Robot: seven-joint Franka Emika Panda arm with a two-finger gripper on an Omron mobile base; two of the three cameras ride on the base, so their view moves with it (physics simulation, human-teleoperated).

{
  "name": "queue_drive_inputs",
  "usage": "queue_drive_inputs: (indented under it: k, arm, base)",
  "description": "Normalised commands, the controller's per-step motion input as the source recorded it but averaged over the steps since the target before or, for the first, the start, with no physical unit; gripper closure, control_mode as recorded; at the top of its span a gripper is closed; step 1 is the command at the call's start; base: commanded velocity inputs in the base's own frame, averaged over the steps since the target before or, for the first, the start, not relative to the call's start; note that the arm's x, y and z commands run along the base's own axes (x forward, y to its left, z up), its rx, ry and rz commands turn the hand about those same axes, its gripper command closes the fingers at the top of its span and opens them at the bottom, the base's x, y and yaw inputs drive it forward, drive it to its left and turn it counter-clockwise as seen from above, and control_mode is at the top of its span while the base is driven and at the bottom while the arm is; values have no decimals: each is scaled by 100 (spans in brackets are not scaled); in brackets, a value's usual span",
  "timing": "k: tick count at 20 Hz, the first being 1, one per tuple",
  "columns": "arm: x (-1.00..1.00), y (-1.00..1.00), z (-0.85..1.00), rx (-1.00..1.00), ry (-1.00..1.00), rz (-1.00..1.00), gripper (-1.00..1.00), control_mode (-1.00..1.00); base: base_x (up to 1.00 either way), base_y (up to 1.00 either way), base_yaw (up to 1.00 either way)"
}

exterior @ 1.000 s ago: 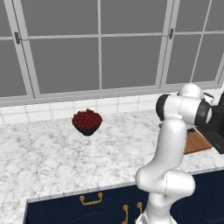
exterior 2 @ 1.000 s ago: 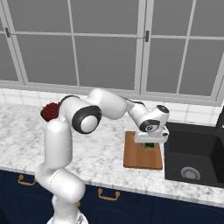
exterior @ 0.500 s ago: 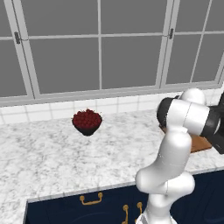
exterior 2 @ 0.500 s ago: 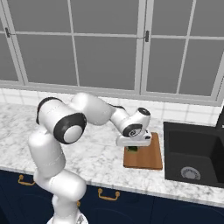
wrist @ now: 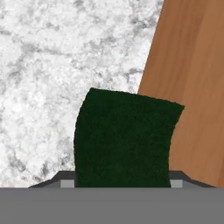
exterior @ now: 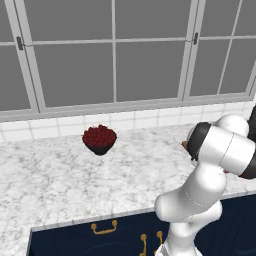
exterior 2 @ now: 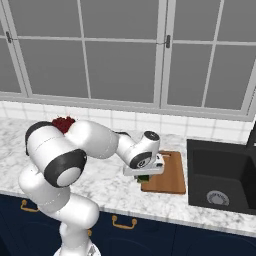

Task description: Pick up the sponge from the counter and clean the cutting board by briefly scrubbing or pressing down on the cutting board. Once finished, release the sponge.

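My gripper (exterior 2: 144,175) is shut on the sponge (exterior 2: 145,177) at the left front edge of the reddish-brown cutting board (exterior 2: 169,176). In the hand view the sponge's dark green top (wrist: 124,140) sits between my gripper's (wrist: 122,183) fingers, partly over the cutting board (wrist: 192,83) and partly over the white marble counter (wrist: 52,65). Whether the sponge touches the surface below I cannot tell. The sponge's yellow-green body is hidden.
A black sink basin (exterior 2: 220,180) lies right of the board. A dark bowl of red fruit (exterior: 99,139) stands near the tiled back wall, partly behind my arm (exterior 2: 63,122) in the right base view. The counter (exterior: 75,175) spreads to the left above navy cabinets.
My gripper has carried the sponge from the far right part of the board leftward and toward the front, ending at the board's left edge. The arm's elbow swung along with it.
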Motion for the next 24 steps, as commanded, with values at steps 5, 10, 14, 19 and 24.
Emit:
queue_drive_inputs:
  k: [5, 10, 14, 19, 24]
  arm:
    - [-22, -42, -10, 0, 0, 0, 100, -100]
    - [-30, -8, -20, 0, 0, 1, 100, -100]
    - [-3, -29, -11, 0, 0, 1, 100, -100]
    - [5, -68, -2, 0, 0, 2, 100, -100]
    - [20, -90, -2, 0, 0, 2, 100, -100]
  base:
    - [0, 0, 0]
    - [0, 0, 0]
    - [0, 0, 0]
    - [0, 0, 0]
    - [0, 0, 0]
